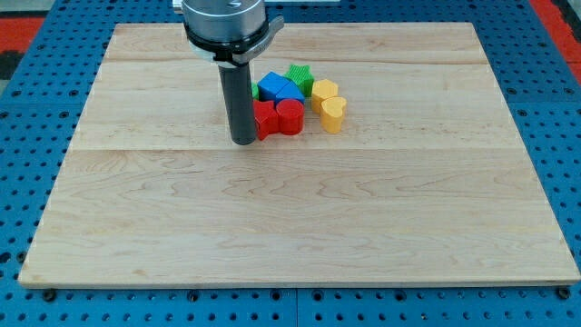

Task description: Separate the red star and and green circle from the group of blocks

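A tight group of blocks sits a little above the board's middle. My tip (243, 140) stands at the group's left edge, touching or just beside a red block (265, 121) whose shape is partly hidden by the rod. A red cylinder (290, 116) lies right of it. A blue block (271, 87) and another blue block (290, 94) lie behind them. A green star (300, 75) is at the group's top. A sliver of a green block (255, 93) shows just beside the rod, mostly hidden. A yellow block (324, 90) and a yellow heart (333, 113) lie on the right.
The wooden board (300, 218) rests on a blue perforated table (27, 136). The arm's grey flange (224, 23) hangs above the board's top edge.
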{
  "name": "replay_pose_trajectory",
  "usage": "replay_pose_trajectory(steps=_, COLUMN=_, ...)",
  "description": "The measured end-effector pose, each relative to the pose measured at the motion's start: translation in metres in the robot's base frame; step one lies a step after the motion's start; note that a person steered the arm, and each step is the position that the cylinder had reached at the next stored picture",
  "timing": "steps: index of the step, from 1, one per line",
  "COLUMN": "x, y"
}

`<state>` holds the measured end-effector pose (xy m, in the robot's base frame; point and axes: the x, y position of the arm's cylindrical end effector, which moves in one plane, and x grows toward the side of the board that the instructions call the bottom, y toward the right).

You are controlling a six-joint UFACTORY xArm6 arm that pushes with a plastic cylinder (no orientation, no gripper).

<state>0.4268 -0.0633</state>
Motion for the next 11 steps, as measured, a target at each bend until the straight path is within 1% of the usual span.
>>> replay_pose_trajectory(steps=1, x=0.012, y=0.010)
replay_pose_trajectory(steps=2, x=0.042, y=0.028)
replay_pose_trajectory(steps=3, x=0.031, y=0.033)
replay_pose_trajectory(steps=4, x=0.011, y=0.034)
replay_pose_trajectory(steps=5, x=-0.021, y=0.034)
replay_pose_trajectory(steps=6, x=-0.057, y=0.021)
replay_pose_trajectory(steps=8, x=-0.100, y=-0.008)
replay_pose_trajectory(steps=9, x=-0.105, y=-0.009)
replay_pose_trajectory(steps=11, x=-0.099, y=-0.029)
